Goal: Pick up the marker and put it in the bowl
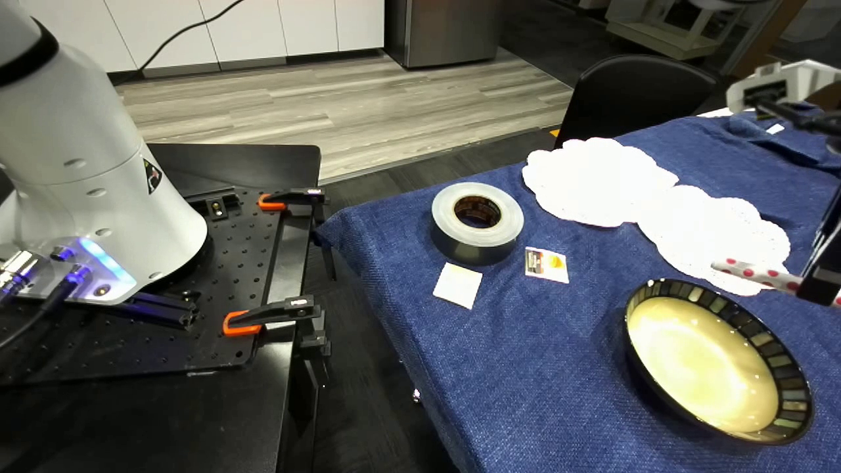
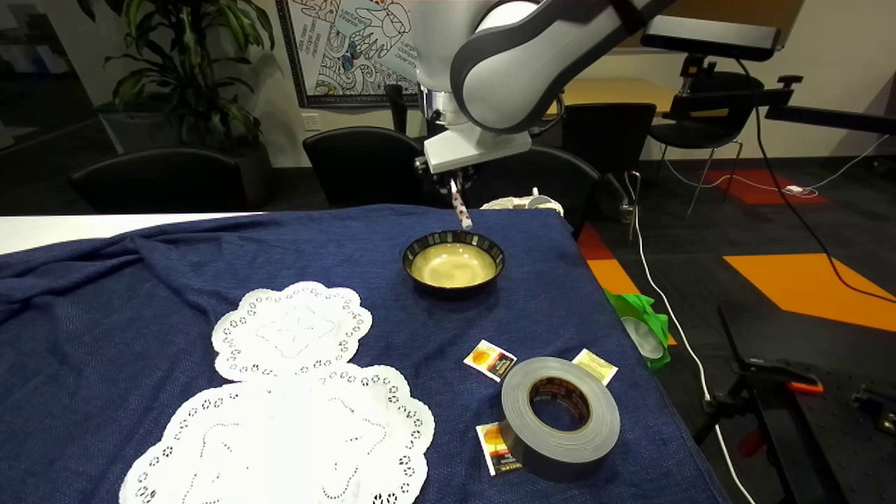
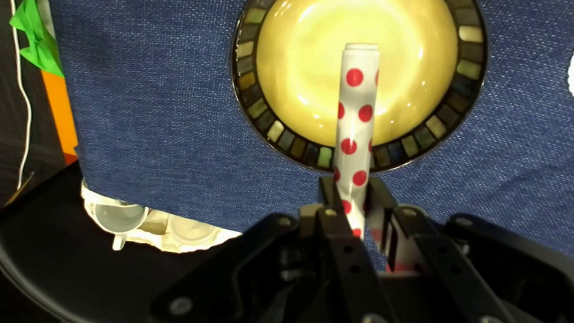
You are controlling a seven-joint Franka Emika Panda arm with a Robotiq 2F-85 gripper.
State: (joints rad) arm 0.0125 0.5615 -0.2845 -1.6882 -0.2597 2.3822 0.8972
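Note:
The marker is a white stick with red dots (image 3: 357, 107); it also shows in both exterior views (image 1: 749, 270) (image 2: 459, 204). My gripper (image 3: 351, 190) is shut on the marker near its upper end, one finger on each side. The marker's far end points out past the fingertips. The bowl (image 3: 468, 67), with a cream-yellow inside and a dark tiled rim, stands on the blue cloth; it also shows in both exterior views (image 1: 703, 368) (image 2: 453, 266). The marker is in the air above and beside the bowl's rim, its free end over the bowl in the wrist view. The bowl holds nothing visible.
A grey tape roll (image 1: 449, 220) stands on the cloth with small packets (image 1: 546, 265) beside it. Two white lace doilies (image 2: 290, 329) lie flat on the cloth. A holder with white cups (image 3: 119, 218) and a black chair (image 3: 54, 264) stand past the table's edge.

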